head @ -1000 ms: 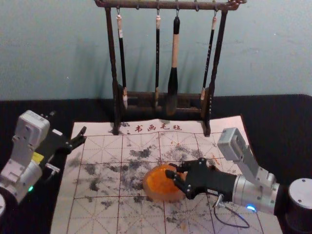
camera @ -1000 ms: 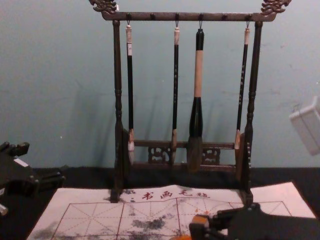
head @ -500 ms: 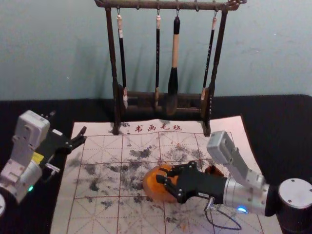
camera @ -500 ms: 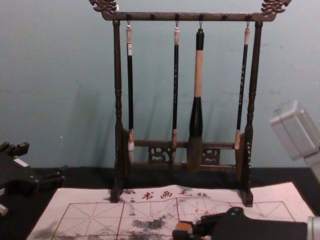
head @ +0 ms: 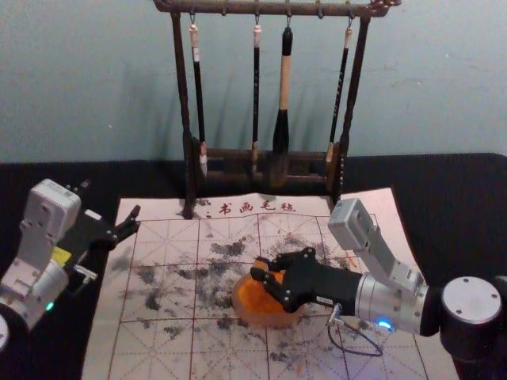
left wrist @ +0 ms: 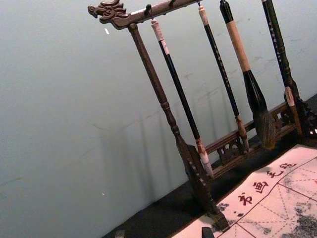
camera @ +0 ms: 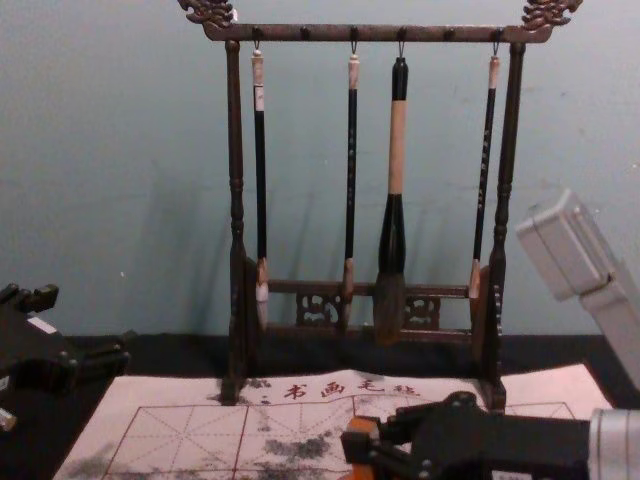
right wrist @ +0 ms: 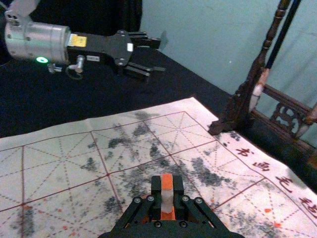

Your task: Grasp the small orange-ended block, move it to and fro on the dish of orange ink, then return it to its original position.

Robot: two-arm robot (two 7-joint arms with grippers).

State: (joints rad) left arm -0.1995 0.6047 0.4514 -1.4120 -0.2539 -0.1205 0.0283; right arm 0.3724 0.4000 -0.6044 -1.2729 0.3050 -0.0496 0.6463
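The right gripper (head: 260, 267) has its jaws closed on the block (right wrist: 167, 199) over the dish (head: 252, 307); inking seems under way, return undone. The left gripper (head: 111, 203) idles left, jaws apart.

Head high, chest low — both face rack (camera: 380, 34)

You can read four red Chinese characters (head: 257, 207), 书画毛毡, running left to right along the far edge of the mat (head: 170, 245), between the feet of the brush rack (camera: 237, 180). Small pale writing runs down the handle of the far-right brush (camera: 486, 150) and the second brush from the left (camera: 351, 150), but you'll find it too small to read.
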